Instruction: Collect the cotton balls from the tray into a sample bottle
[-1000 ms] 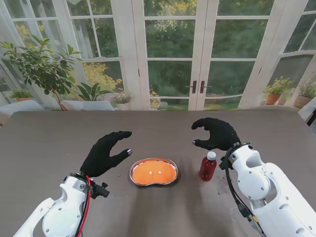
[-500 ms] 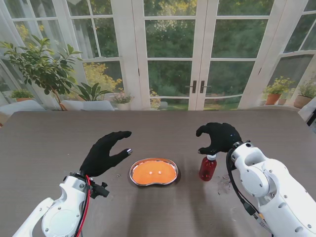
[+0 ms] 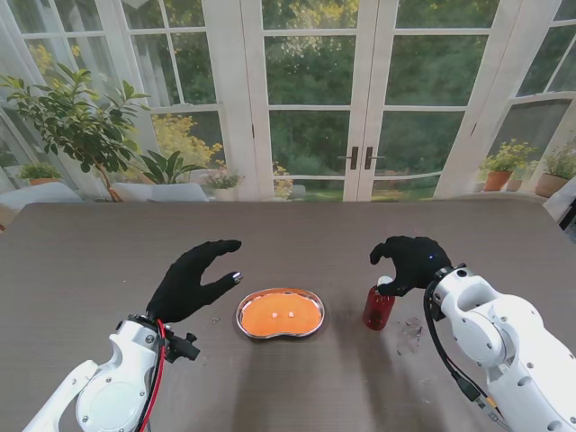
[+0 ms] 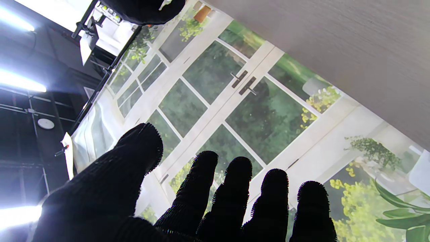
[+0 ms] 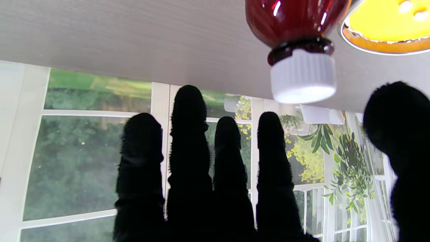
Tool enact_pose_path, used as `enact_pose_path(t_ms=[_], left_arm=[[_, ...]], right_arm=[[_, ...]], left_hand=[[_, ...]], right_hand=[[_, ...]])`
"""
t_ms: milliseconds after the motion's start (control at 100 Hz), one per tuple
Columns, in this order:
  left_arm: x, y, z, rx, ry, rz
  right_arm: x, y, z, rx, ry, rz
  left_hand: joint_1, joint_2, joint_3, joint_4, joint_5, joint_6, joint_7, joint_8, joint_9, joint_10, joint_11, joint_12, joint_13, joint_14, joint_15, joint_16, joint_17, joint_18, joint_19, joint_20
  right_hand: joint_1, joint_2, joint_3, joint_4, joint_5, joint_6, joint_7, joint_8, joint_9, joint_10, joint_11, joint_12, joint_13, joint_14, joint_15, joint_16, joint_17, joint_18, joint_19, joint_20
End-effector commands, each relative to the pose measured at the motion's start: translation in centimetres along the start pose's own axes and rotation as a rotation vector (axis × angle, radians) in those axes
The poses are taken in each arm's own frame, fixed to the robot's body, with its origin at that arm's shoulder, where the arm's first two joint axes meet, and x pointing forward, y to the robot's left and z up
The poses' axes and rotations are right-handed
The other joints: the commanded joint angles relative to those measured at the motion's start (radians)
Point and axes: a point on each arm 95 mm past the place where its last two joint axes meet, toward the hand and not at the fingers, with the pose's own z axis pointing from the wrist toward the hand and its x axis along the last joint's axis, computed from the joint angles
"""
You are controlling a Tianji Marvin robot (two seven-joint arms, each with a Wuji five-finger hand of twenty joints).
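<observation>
Since a second ago, I am bringing my right hand [image 3: 409, 263] nearer to me and down over the sample bottle [image 3: 378, 308], which is standing capped on the desk [image 3: 81, 261] just right of the tray [image 3: 280, 313]. Its fingers [image 5: 189, 134] are spread, holding nothing, the white cap [image 5: 303, 78] sitting between fingers and thumb. My left hand [image 3: 192, 279] is hovering open beside the tray. Two cotton balls [image 3: 283, 314] are lying in the tray. I am reading no label or writing anywhere.

Right hand [image 3: 411, 262] over red bottle [image 3: 378, 306] — beside orange tray [image 3: 280, 314].
</observation>
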Motion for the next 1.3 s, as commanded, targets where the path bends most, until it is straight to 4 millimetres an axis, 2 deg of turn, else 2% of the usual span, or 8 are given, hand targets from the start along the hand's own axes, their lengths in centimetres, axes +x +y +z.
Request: enact_pose_path(t_ms=[0,410,640,1000,1020,1040,1140,1290], left_arm=[[0.2,0.2,0.0,-0.022,0.003,-0.006],[0.2,0.4,0.0,-0.030,0.000,-0.012],[0.3,0.5,0.1,-0.036,-0.001,-0.016],[0.3,0.6,0.1,-0.044,-0.003,-0.020],[0.3,0.6,0.1,-0.044,-0.004,-0.020],[0.3,0.6,0.1,-0.045,-0.004,-0.021],[0.3,0.6,0.0,-0.046,-0.005,-0.021],[0.3,0.5,0.0,-0.047,-0.007,-0.022]], right_arm=[[0.0,-1.0,-0.1,0.031,0.009,-0.014],[-0.3,-2.5,0.6,0.046,0.016,-0.030],[-0.5,-2.8,0.6,0.049,0.011,-0.019],[-0.3,-3.1,0.8,0.040,0.031,0.001],[-0.2,-3.1,0.8,0.040,0.033,0.003],[-0.2,-3.1,0.8,0.040,0.035,0.004],[-0.1,-3.2,0.9,0.036,0.043,0.008],[0.0,-3.4,1.0,0.025,0.055,0.016]], left_hand=[[-0.017,-0.010,-0.015,0.023,-0.002,-0.018,-0.009,-0.002,0.009,-0.002,0.002,0.007,0.010,-0.004,0.006,0.012,0.006,0.004,-0.038,0.023],[-0.015,-0.008,-0.019,0.024,-0.002,-0.018,-0.009,-0.002,0.010,0.000,0.001,0.009,0.013,-0.001,0.007,0.013,0.010,0.005,-0.040,0.028],[-0.017,-0.007,-0.022,0.024,-0.001,-0.021,-0.008,-0.002,0.010,-0.001,0.001,0.010,0.013,0.001,0.008,0.013,0.011,0.006,-0.040,0.031],[-0.018,-0.003,-0.025,0.024,-0.001,-0.019,-0.008,-0.002,0.011,0.002,0.001,0.010,0.014,0.001,0.008,0.013,0.011,0.007,-0.042,0.033],[-0.018,-0.003,-0.026,0.024,0.000,-0.019,-0.008,-0.002,0.011,0.002,0.001,0.010,0.014,0.001,0.008,0.013,0.010,0.007,-0.042,0.033],[-0.018,-0.003,-0.026,0.024,-0.001,-0.021,-0.009,-0.002,0.012,0.003,0.001,0.010,0.014,0.001,0.008,0.013,0.011,0.007,-0.042,0.033],[-0.018,-0.001,-0.029,0.025,-0.001,-0.019,-0.009,-0.002,0.011,0.002,0.001,0.010,0.015,0.001,0.008,0.013,0.011,0.007,-0.042,0.034],[-0.018,0.000,-0.031,0.025,0.003,-0.017,-0.007,-0.001,0.011,0.007,0.000,0.010,0.013,0.002,0.006,0.013,0.011,0.008,-0.042,0.034]], right_hand=[[-0.033,-0.050,0.037,-0.030,0.014,-0.015,0.008,0.031,0.017,-0.016,0.021,0.009,0.042,-0.017,0.017,0.013,0.017,-0.032,0.047,0.027],[0.020,-0.072,0.094,-0.028,0.060,-0.008,0.073,0.053,0.105,-0.005,0.065,0.025,0.183,-0.054,0.072,0.026,0.138,-0.048,0.164,0.039],[0.056,-0.013,0.108,-0.019,0.084,-0.010,0.108,0.062,0.188,-0.015,0.132,0.069,0.281,-0.075,0.164,0.060,0.232,-0.071,0.281,0.043],[0.129,0.061,0.151,-0.012,0.162,-0.006,0.191,0.079,0.335,-0.033,0.190,0.115,0.372,-0.097,0.308,0.106,0.338,-0.071,0.372,0.016],[0.140,0.067,0.150,-0.032,0.165,-0.001,0.198,0.068,0.349,-0.033,0.192,0.118,0.374,-0.099,0.319,0.104,0.341,-0.068,0.375,0.013],[0.149,0.069,0.153,-0.071,0.159,0.003,0.237,0.002,0.355,-0.036,0.190,0.123,0.372,-0.100,0.334,0.093,0.343,-0.067,0.379,0.006],[0.192,0.073,0.163,-0.146,0.152,0.032,0.325,-0.067,0.395,-0.046,0.208,0.151,0.371,-0.102,0.388,0.101,0.365,-0.064,0.395,0.005],[0.261,0.028,0.171,-0.196,0.174,0.025,0.482,-0.139,0.475,-0.057,0.234,0.202,0.373,-0.125,0.512,0.136,0.416,-0.066,0.430,0.013]])
